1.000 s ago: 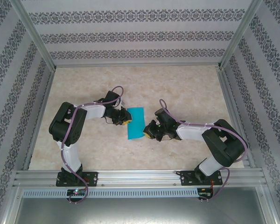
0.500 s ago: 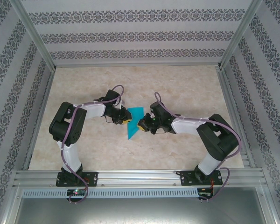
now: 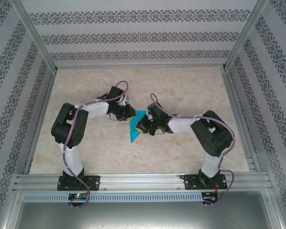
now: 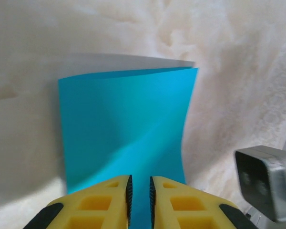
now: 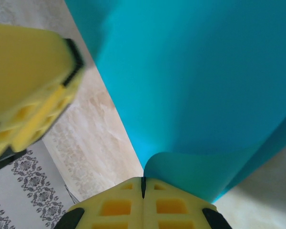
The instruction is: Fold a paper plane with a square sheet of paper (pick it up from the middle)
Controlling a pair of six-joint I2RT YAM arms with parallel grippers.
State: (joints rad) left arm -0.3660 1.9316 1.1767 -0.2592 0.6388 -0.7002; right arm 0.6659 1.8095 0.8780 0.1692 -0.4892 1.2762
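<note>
Paper (image 3: 134, 134), long axis near-to-far, sits mid-counter (image 3: 86, 86) between both arms: left fingers (image 4: 107, 200), nearly together, hover over its left edge, right fingers (image 5: 119, 205), pressed tight, pinch the curled right corner, so the fold probably carries leftward.

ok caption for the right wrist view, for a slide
Right gripper pinches the teal square sheet of paper, curling its edge.

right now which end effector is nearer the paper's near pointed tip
Right. The right end effector pinches the square sheet of paper on its right side, nearer that tip; the left end effector hovers over its far end.
</note>
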